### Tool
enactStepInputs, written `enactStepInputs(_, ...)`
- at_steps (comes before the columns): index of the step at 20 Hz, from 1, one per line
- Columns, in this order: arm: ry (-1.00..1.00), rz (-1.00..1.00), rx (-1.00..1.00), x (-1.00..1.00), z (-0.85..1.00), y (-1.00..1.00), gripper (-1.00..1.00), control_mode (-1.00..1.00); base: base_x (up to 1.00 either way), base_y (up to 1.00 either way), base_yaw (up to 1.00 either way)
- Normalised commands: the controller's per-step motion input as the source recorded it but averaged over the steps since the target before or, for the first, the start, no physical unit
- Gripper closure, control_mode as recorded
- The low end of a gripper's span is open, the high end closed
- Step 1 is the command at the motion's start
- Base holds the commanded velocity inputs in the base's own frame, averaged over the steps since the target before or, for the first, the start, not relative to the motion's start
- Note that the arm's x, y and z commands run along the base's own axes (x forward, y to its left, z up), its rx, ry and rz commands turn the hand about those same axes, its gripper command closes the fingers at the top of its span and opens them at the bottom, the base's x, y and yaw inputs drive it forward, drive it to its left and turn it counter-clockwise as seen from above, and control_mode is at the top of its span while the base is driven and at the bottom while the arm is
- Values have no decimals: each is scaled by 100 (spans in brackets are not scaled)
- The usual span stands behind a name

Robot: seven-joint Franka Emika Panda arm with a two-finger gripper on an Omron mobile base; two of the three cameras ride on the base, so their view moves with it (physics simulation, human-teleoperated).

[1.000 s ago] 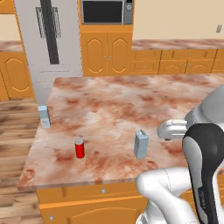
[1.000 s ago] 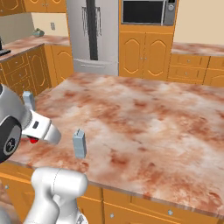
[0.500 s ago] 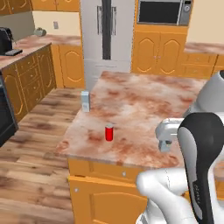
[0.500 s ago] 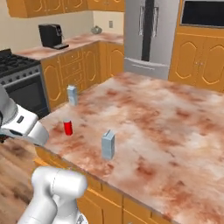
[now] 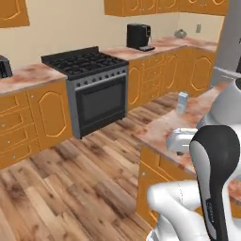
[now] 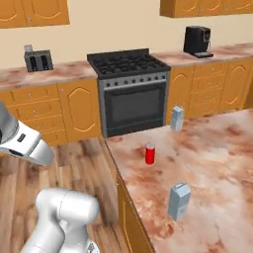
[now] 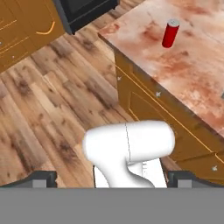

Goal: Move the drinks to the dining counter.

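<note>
Two cartons (image 6: 178, 201) (image 6: 177, 118) and the can (image 6: 149, 154) already stood on the marble desk (image 6: 217, 163), well apart. The jaws (image 7: 112, 177) were wide open and empty over the floor (image 7: 52, 100). I judged the bottle was left to fetch.

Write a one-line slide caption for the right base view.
Red can and two grey-blue cartons standing on the marble dining counter, stove behind.

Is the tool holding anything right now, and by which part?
Nothing is held. The tool is open over the wood floor, and the red can stands apart on the counter.
</note>
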Motion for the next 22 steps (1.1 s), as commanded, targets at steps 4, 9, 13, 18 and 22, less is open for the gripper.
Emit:
enactStepInputs(4, 0, 0, 0, 0, 0, 0, -100, 100, 4, -1, 100)
enactStepInputs(9, 0, 0, 0, 0, 0, 0, -100, 100, 25, 0, 95)
enactStepInputs(13, 0, 0, 0, 0, 0, 0, -100, 100, 88, -25, 67)
enactStepInputs(18, 0, 0, 0, 0, 0, 0, -100, 100, 100, -51, 18)
enactStepInputs(22, 0, 0, 0, 0, 0, 0, -100, 100, 100, 4, 1)
